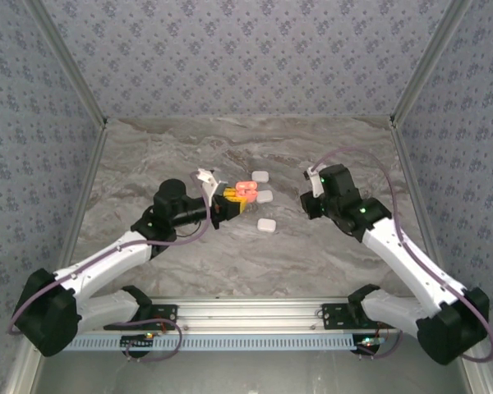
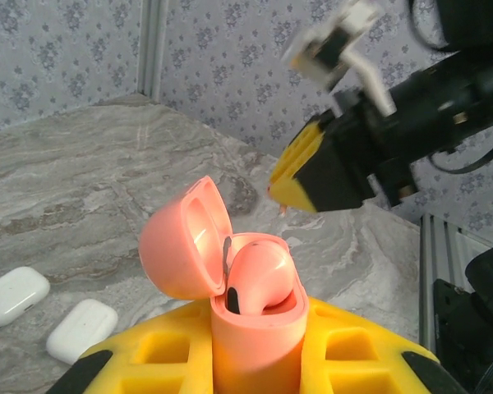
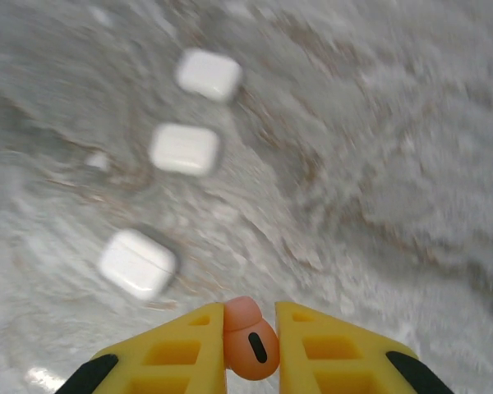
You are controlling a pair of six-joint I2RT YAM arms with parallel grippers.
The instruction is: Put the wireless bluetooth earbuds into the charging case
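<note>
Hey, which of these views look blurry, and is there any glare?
Right wrist view: the table and white cases are smeared by motion blur, the held orange-red earbud is sharp. Left wrist view: the pink case is crisp, glare inside its lid. Top external: even, sharp.

Lab test booth: patterned wall panels (image 1: pixel 246 49), marble-look tabletop (image 1: pixel 255 263), aluminium mounting rail (image 1: pixel 246 310) along near edge.

Glossy plastic case (image 2: pixel 255 341), marbled matt table (image 2: pixel 66 189)
</note>
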